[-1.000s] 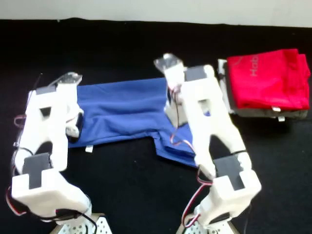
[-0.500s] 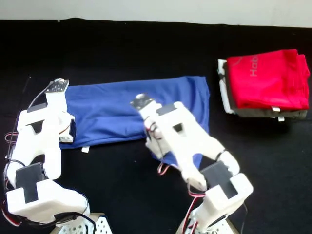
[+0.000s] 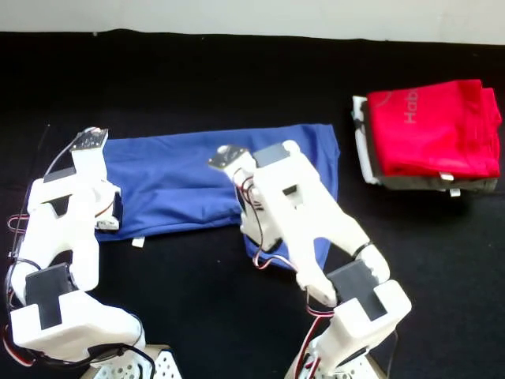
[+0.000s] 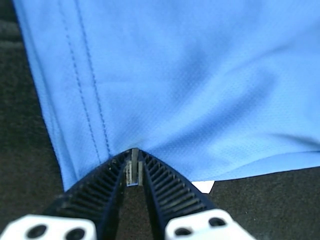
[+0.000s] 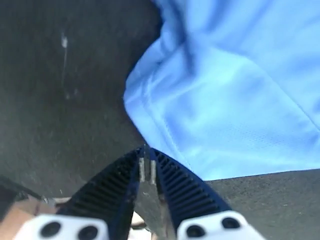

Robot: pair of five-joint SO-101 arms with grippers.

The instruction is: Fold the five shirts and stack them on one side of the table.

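Two closed pincers: left pincer (image 4: 133,166) nips blue shirt (image 4: 190,75), right pincer (image 5: 145,166) at its edge; red shirt (image 3: 435,134) lettered.

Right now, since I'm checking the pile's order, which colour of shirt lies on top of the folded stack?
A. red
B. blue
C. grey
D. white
A: the red shirt lies uppermost on the stack, with pale and dark layers showing under its edges; the blue shirt lies spread out apart from it.
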